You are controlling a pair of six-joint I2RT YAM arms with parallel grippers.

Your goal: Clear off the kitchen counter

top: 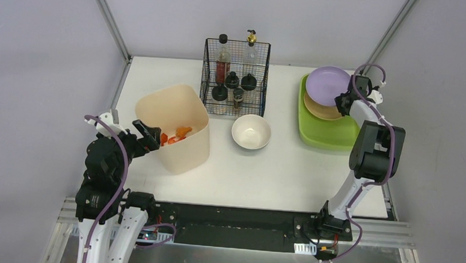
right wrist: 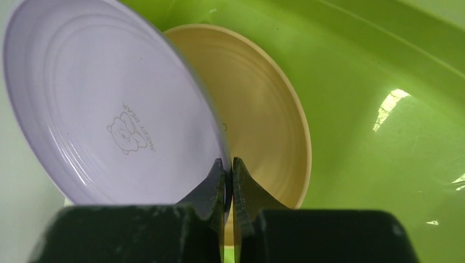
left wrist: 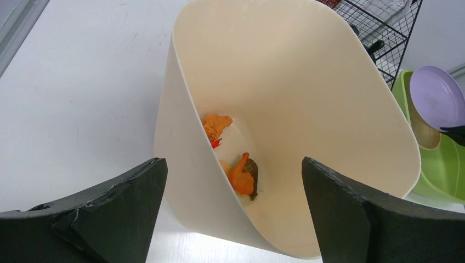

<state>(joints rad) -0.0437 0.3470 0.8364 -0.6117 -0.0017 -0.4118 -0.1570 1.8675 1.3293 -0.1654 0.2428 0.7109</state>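
The white kitchen counter (top: pixel 276 176) carries a white bowl (top: pixel 251 132) at its middle. At the right, my right gripper (top: pixel 342 103) is shut on the rim of a purple plate (top: pixel 327 83), which is tilted above a tan plate (top: pixel 322 110) lying in the lime-green tub (top: pixel 327 135). The right wrist view shows the purple plate (right wrist: pixel 109 109) pinched in my right gripper (right wrist: pixel 229 164), with the tan plate (right wrist: pixel 263 126) behind it. My left gripper (top: pixel 149 136) hangs open at the left rim of a cream bin (top: pixel 173 128). The left gripper (left wrist: pixel 233 213) straddles the bin's wall (left wrist: pixel 186 164) without touching it.
Orange food scraps (left wrist: pixel 241 175) lie at the bottom of the cream bin. A black wire rack (top: pixel 235 77) with several bottles and jars stands at the back centre. Grey walls and metal rails frame the counter on three sides.
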